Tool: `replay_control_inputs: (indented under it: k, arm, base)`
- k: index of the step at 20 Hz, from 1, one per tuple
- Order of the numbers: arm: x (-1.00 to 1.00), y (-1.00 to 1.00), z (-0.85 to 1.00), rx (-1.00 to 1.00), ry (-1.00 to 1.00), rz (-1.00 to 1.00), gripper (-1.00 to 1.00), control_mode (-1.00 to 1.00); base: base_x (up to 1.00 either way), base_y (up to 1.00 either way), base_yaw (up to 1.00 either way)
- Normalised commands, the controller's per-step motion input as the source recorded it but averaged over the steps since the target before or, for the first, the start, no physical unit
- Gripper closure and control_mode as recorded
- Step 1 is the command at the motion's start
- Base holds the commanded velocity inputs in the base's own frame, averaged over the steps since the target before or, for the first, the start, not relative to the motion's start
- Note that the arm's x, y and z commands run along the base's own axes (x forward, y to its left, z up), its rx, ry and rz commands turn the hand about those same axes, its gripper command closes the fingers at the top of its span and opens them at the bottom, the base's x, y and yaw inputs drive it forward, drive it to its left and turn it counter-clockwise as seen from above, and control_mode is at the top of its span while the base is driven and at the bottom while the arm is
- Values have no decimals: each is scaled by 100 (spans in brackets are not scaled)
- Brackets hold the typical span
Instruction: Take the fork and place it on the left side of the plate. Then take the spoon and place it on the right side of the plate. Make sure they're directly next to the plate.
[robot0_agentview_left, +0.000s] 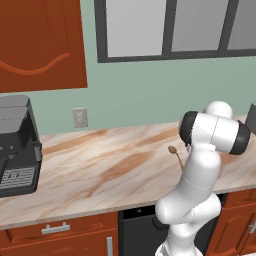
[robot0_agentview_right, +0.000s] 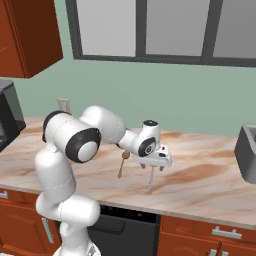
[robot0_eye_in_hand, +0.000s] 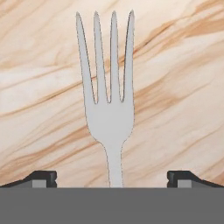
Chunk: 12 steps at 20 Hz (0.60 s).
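The fork (robot0_eye_in_hand: 109, 109) is closest to the hand camera: its four tines point away up the hand view and its neck runs down between the two dark finger tips, which stand far apart at either side of the bottom. The handle sits midway between them, and neither tip touches it in that view. Behind it is only the marbled worktop (robot0_eye_in_hand: 183, 87).

From the right base view, the gripper (robot0_agentview_right: 152, 168) hangs over the worktop (robot0_agentview_right: 200, 185), roughly midway along its width and nearer the front edge than the wall. The fork (robot0_agentview_right: 150, 179) lies flat on the worktop below the hand. The fingers do not clamp the handle; the fork rests on the worktop, which bears it.

The spoon (robot0_agentview_right: 122, 163) lies flat on the worktop just left of the gripper in that view, bowl toward the wall and handle toward the front edge. In the left base view, the spoon (robot0_agentview_left: 175, 154) shows beside the arm's white elbow, partly covered by it.

A dark coffee machine (robot0_agentview_left: 17, 145) stands at the far left end of the worktop. A grey toaster (robot0_agentview_right: 247, 152) stands at the right end.
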Motion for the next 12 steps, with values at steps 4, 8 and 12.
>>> replay_control_inputs:
  k: [4, 8, 12]
  arm:
    - [8, -9, -22, 0, 0, 0, -100, -100]
    - [12, -4, -19, 0, 0, 0, -100, -100]
    - [10, 0, -18, 0, 0, 0, -100, -100]
  base:
    - [0, 0, 0]
    - [0, 0, 0]
    - [0, 0, 0]
